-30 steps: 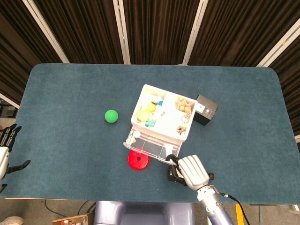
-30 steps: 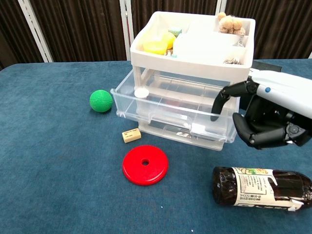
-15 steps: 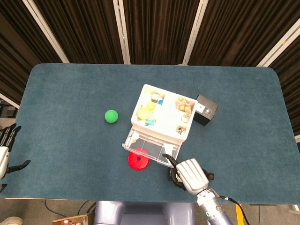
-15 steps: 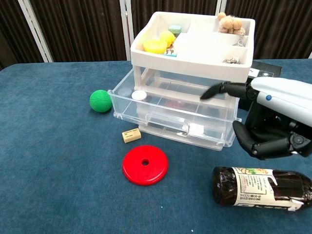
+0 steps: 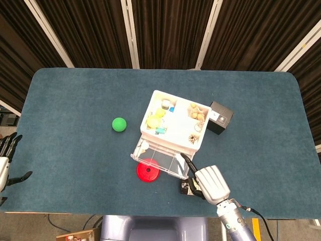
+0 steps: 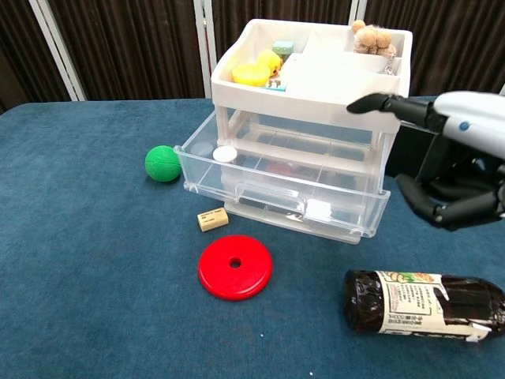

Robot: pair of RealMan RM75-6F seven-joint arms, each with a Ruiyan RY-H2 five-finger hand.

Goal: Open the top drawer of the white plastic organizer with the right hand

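The white plastic organizer (image 5: 173, 125) stands mid-table, its open top tray (image 6: 316, 63) holding small yellow and tan items. Its clear top drawer (image 6: 280, 189) is pulled out toward me, and a small white cap (image 6: 226, 153) lies in its left corner. In the head view the drawer (image 5: 160, 159) juts from the organizer's near side. My right hand (image 6: 454, 162) hovers just right of the drawer and touches nothing. One finger (image 6: 383, 103) points left at tray height, the others curl underneath. My left hand (image 5: 5, 160) hovers at the table's far left edge, holding nothing.
A brown bottle (image 6: 422, 304) lies on its side below my right hand. A red disc (image 6: 235, 267) and a small tan block (image 6: 212, 219) sit in front of the drawer. A green ball (image 6: 163, 163) is left of the organizer and a black box (image 5: 220, 117) stands to its right.
My right hand has let go of the drawer front and moved slightly up and to the right. The drawer slid out slightly further and now stays open. The left hand has not moved.
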